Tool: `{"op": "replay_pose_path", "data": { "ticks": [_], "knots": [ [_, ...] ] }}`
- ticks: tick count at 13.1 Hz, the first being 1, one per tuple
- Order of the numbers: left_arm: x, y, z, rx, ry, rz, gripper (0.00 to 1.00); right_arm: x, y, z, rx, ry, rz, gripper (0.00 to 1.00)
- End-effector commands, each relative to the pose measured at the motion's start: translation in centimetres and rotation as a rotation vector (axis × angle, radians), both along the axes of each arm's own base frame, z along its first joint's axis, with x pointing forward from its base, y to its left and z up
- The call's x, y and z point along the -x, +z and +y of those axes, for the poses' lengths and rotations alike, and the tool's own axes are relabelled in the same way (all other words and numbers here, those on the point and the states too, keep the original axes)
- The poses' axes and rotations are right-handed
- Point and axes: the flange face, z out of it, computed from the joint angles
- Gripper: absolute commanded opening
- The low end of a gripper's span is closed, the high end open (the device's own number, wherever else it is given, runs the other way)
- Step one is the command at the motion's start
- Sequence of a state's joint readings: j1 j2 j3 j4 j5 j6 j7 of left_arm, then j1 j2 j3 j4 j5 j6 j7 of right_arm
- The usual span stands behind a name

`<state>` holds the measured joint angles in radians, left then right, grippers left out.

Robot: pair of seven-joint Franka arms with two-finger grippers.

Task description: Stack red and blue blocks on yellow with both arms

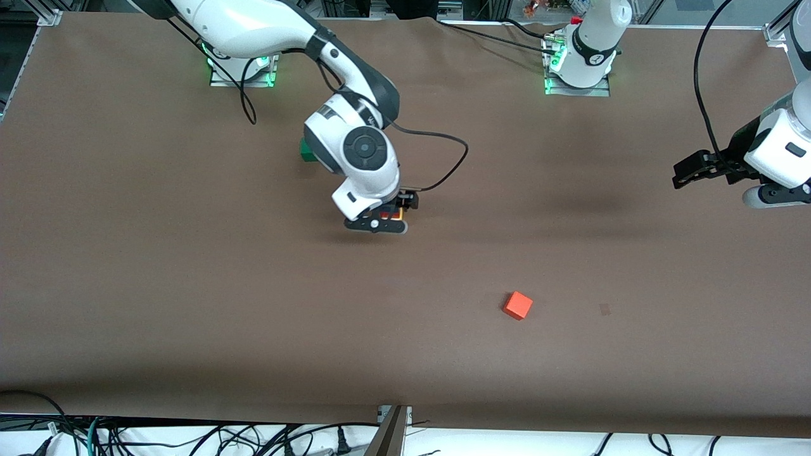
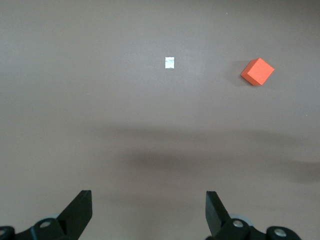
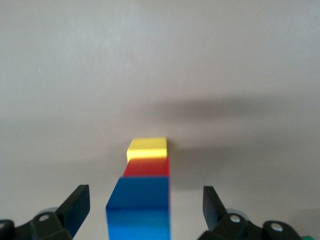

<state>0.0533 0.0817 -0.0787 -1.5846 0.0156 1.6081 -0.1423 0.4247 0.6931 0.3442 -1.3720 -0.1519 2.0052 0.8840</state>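
In the right wrist view the three cubes stand in one stack: the blue block [image 3: 140, 207] on top, the red block [image 3: 147, 167] under it, the yellow cube [image 3: 147, 147] at the bottom on the table. My right gripper [image 3: 145, 207] is open, with a finger on each side of the blue block and a gap to each. In the front view the right gripper [image 1: 380, 223] covers most of the stack; only a sliver of red and yellow [image 1: 394, 216] shows. My left gripper [image 1: 687, 174] is open and empty, held above the left arm's end of the table, and shows in its own view [image 2: 147, 210].
A lighter orange-red cube [image 1: 518, 305] lies alone nearer the front camera, also in the left wrist view [image 2: 257, 71]. A small pale mark [image 2: 169, 62] is on the table beside it. A green cube [image 1: 306, 151] is partly hidden by the right arm's wrist.
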Motion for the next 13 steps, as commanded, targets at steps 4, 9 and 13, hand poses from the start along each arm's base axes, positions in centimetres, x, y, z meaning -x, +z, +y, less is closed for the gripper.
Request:
{"op": "replay_pose_path", "data": {
  "ticks": [4,9,13],
  "knots": [
    [-0.3,0.7,-0.4,0.019,-0.012,-0.019,1.0,-2.2,12.2,-7.2,0.007,-0.076,-0.049,1.0],
    [-0.4,0.8,-0.4,0.021,-0.014,-0.021,1.0,-1.5,19.8,-14.7,0.009,-0.046,0.01,1.0],
    [-0.4,0.8,-0.5,0.021,-0.015,-0.021,1.0,1.1,24.5,-22.6,0.043,-0.005,0.049,1.0]
  ]
}}
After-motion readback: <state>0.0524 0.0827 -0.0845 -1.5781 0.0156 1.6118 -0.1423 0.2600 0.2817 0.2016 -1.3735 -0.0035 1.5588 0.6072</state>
